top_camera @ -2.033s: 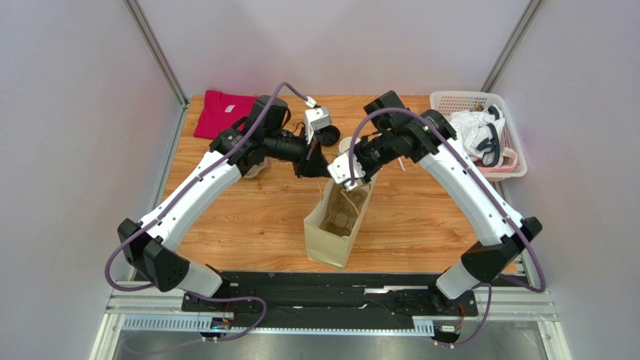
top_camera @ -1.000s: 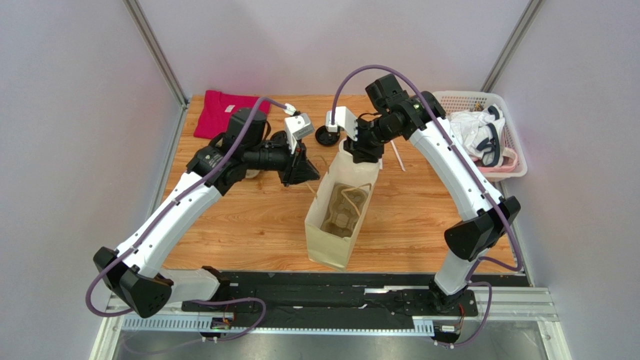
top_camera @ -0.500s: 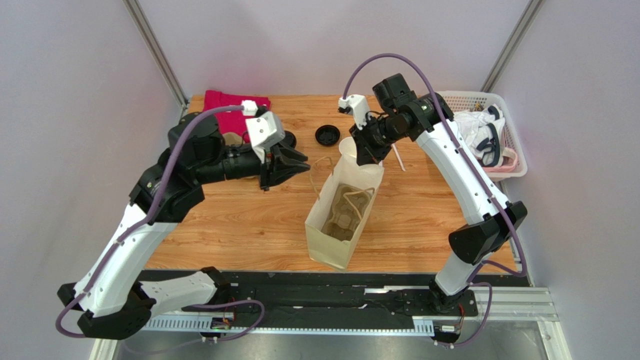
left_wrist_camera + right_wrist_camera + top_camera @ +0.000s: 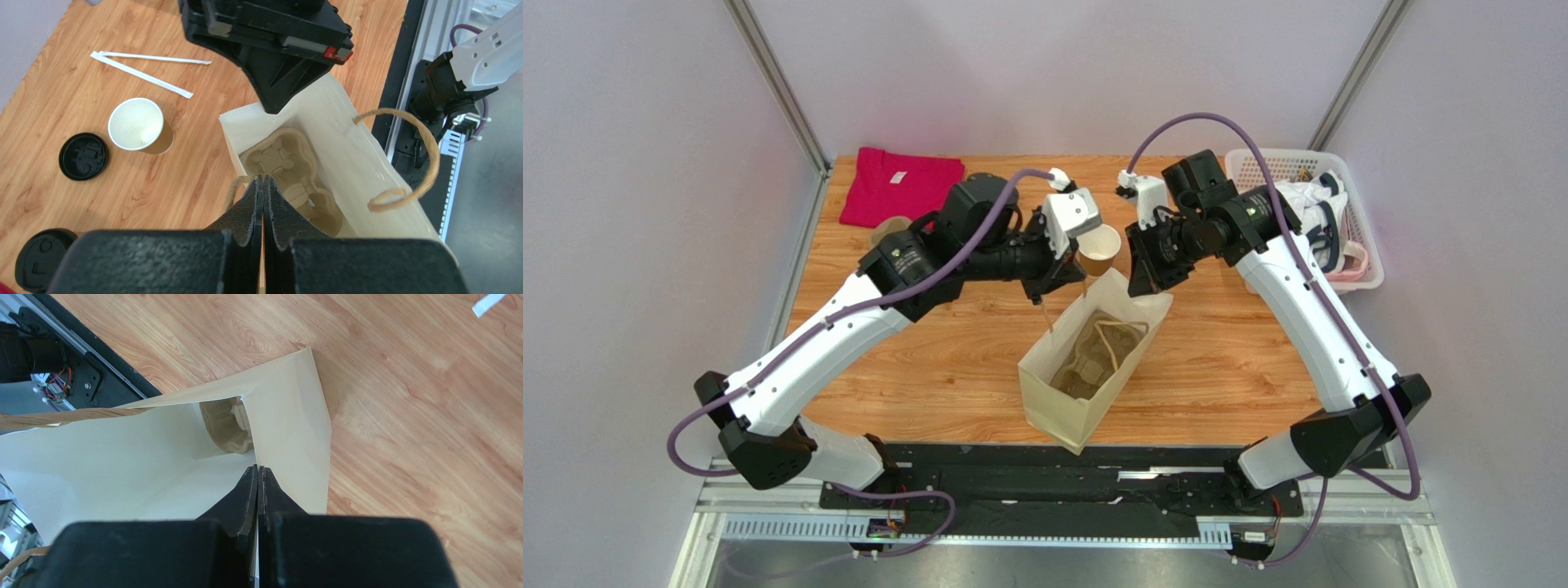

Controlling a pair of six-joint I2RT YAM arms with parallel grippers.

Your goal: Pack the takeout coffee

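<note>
**Colour and Pattern Reference**

- Paper bag (image 4: 1063,410): plain cream, inside and outside.
- Bag handles (image 4: 423,147): tan twisted paper.
- Cup carrier (image 4: 288,171), inside the paper bag: tan-brown moulded pulp.
- Table (image 4: 940,355), under the paper bag: orange-brown wood grain in plank bands.
- Open cup (image 4: 136,124), beyond the paper bag: white inside, tan outside.
- Loose lid (image 4: 83,157), beside the open cup: black.
- Wrapped straws (image 4: 142,75), beyond the paper bag: white.
- Folded shirt (image 4: 891,184), far left of the paper bag: magenta-red.
- Basket (image 4: 1259,157), far right of the paper bag: white lattice. Its contents are white with dark and pink parts.
- Left gripper (image 4: 263,202) and right gripper (image 4: 258,478): matt black fingers.
- Left arm (image 4: 817,349) and right arm (image 4: 1320,319): white links, black joints.
- Cables (image 4: 1210,120): purple.
</note>
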